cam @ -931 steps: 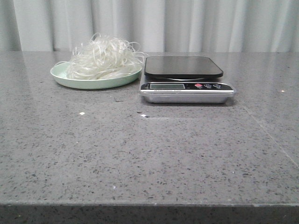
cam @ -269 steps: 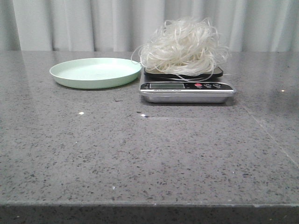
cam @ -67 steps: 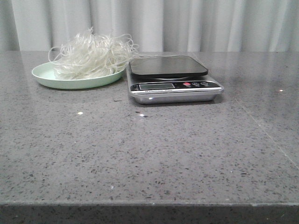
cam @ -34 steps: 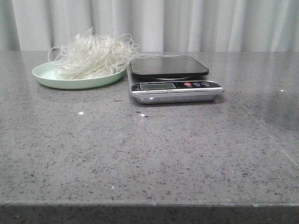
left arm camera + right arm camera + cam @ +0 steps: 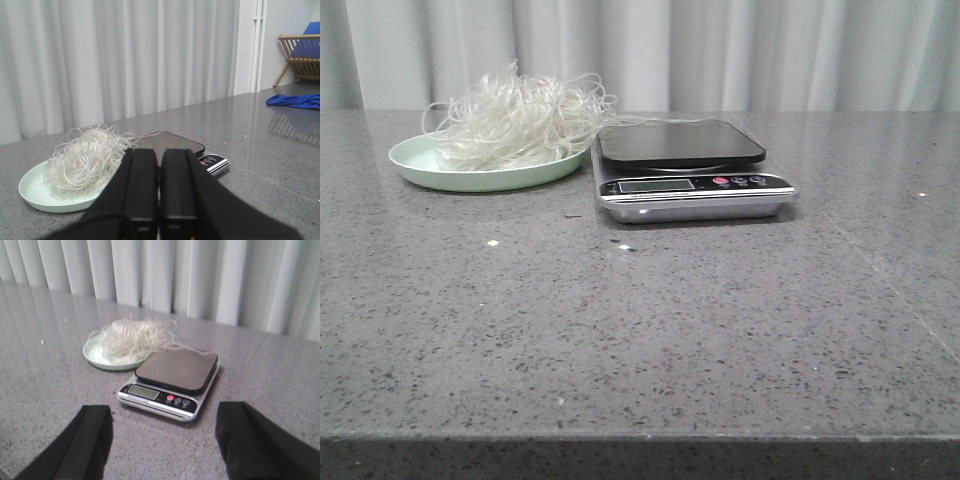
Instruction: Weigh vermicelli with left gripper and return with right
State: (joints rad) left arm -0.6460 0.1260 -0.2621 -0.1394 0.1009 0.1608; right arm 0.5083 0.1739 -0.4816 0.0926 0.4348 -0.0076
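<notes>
The vermicelli (image 5: pixel 515 118) is a fluffy white tangle heaped on a pale green plate (image 5: pixel 415 165) at the back left; a few strands trail onto the scale (image 5: pixel 695 190), whose black platform (image 5: pixel 680 142) is bare. Neither arm shows in the front view. In the left wrist view my left gripper (image 5: pixel 160 155) is shut with nothing held, low and back from the vermicelli (image 5: pixel 82 160) and scale (image 5: pixel 212 164). In the right wrist view my right gripper (image 5: pixel 162 440) is open wide and empty, well back from the scale (image 5: pixel 170 390) and the vermicelli (image 5: pixel 131 337).
The scale stands right beside the plate on a grey speckled stone table (image 5: pixel 640 330). White curtains hang behind the table. In the left wrist view a blue cloth (image 5: pixel 295 101) lies far off, below a wooden rack (image 5: pixel 300 60).
Over the earlier frames the vermicelli went from plate to scale and back to the plate, and plate and scale ended up further left. In the last second the shadow at the right of the table goes away as my right arm draws back.
</notes>
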